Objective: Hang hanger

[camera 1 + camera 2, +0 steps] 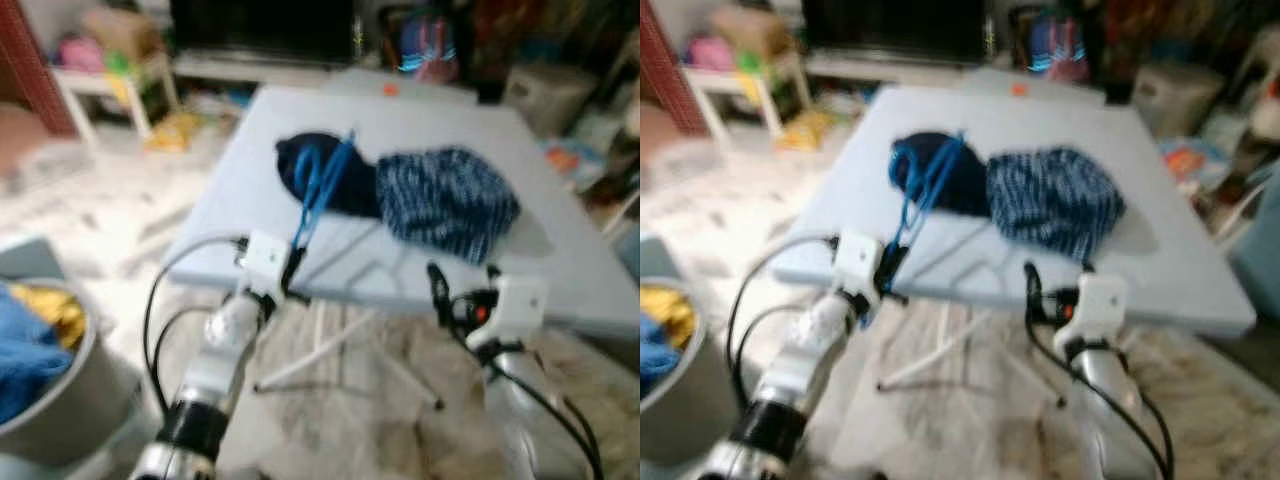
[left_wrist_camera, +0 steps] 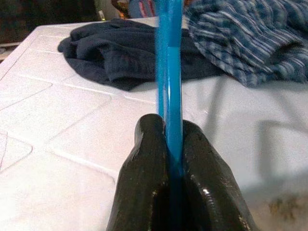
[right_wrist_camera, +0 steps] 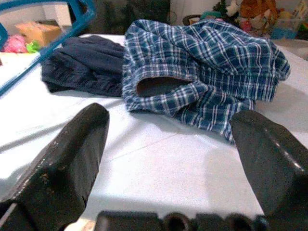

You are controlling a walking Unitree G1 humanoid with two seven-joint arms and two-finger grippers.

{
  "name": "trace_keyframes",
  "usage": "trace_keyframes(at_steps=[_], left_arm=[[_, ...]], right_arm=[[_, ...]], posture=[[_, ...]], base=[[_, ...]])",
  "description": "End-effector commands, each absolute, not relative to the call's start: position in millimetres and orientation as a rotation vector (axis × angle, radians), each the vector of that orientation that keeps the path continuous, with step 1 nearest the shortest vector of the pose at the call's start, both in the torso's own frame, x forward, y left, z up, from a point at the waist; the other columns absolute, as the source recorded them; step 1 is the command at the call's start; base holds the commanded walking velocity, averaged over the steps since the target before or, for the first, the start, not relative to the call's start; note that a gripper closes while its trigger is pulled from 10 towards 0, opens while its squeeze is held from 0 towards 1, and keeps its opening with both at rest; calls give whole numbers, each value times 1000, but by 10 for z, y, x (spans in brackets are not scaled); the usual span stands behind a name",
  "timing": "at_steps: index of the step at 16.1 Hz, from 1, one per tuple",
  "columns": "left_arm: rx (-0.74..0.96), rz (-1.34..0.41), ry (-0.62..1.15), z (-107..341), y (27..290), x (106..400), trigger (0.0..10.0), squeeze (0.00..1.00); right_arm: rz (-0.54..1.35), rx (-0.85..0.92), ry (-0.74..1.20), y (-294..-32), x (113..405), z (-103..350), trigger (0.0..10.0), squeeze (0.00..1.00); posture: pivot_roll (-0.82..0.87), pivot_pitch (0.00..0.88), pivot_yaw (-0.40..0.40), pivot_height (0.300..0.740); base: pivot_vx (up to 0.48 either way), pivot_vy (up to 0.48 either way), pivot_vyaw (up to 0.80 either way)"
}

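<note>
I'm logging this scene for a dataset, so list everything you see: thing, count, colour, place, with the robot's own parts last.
hanger: one, blue, clamped in the left claw, reaching over the dark garment
dark garment: one, navy, on the table, touching the plaid shirt
plaid shirt: one, blue and white, crumpled on the table
table: one, white, folding, before the robot
bin: one, grey, on a chair to the robot's left, holding blue and yellow cloth
small table: one, white, far left, too blurred to detail
left claw: shut on the hanger at the table's near edge
right claw: open, at the near edge, facing the plaid shirt
</note>
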State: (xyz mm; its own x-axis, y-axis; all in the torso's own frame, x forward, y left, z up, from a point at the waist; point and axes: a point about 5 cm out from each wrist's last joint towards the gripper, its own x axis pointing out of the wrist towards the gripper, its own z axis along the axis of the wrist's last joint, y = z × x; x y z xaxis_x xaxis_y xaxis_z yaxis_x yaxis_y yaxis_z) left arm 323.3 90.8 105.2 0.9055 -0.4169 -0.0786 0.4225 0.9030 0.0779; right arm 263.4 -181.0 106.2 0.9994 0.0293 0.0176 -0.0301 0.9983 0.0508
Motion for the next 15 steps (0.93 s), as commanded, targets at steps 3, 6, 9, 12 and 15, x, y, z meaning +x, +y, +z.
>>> trace_keyframes(at_steps=[3, 6, 9, 12, 15], left_arm=[[119, -458, 19, 1132, 862, 3245, 10000, 0], [122, -463, 28, 1106, 846, 3227, 10000, 0], [123, -463, 32, 1100, 847, 3229, 10000, 0], [123, -468, 36, 1086, 841, 3226, 10000, 0], [121, -471, 38, 1080, 831, 3219, 10000, 0]], right_arm=[[6, 47, -4, -1847, 2636, 1036, 10000, 0], [1, 43, 0, -1855, 2638, 1027, 10000, 0], [1, 37, 7, -1855, 2645, 1016, 10000, 0], [3, 32, 11, -1856, 2659, 1011, 10000, 0], [5, 27, 17, -1861, 2663, 1003, 10000, 0]], posture=[[90, 0, -42, 740], [89, 0, -42, 740], [89, 0, -41, 740], [89, 0, -41, 740], [87, 0, -43, 740]], base=[[0, 0, 0], [0, 0, 0], [-160, 0, 0], [-160, 0, 0], [-281, 0, 0]])
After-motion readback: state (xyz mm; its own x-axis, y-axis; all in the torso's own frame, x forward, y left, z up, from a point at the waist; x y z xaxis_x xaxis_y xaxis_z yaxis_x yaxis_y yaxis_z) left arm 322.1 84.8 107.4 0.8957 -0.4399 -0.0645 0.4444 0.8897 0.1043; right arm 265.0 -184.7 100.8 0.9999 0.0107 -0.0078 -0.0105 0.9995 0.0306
